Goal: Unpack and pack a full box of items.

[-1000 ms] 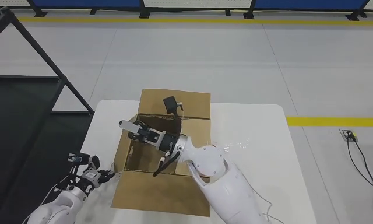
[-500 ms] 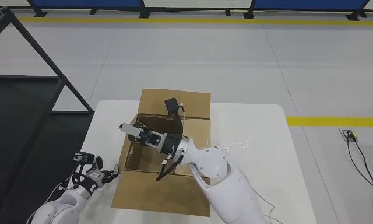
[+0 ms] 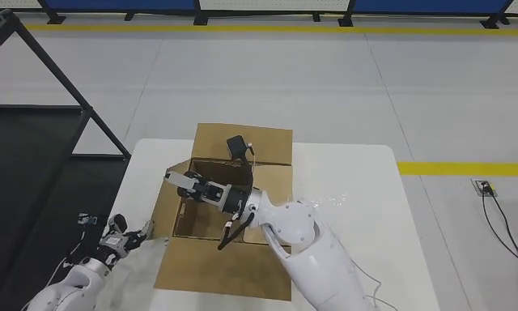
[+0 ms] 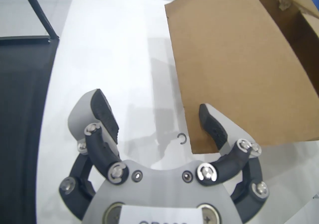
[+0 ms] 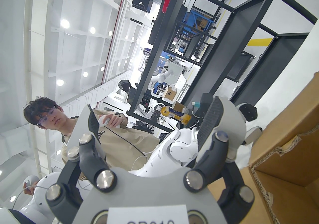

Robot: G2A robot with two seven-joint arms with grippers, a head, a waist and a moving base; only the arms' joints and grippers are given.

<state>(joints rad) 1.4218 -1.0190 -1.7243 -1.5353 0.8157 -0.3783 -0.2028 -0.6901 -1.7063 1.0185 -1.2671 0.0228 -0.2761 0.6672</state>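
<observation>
Our left gripper (image 4: 149, 100) stands wide open, the box (image 4: 236, 60) flap's corner just beside one finger, the table (image 4: 112, 48) between them. Our right gripper (image 5: 154, 104) also gapes wide, nothing held, near the box wall.

Matt cardboard, glossy tabletop
The box (image 4: 236, 60) is dull brown corrugated cardboard, ragged-edged; the table (image 4: 112, 48) smooth, shiny white; the left gripper (image 4: 152, 110) has ribbed black rubbery pads (image 4: 103, 110) and bright metal screws (image 4: 116, 172).
</observation>
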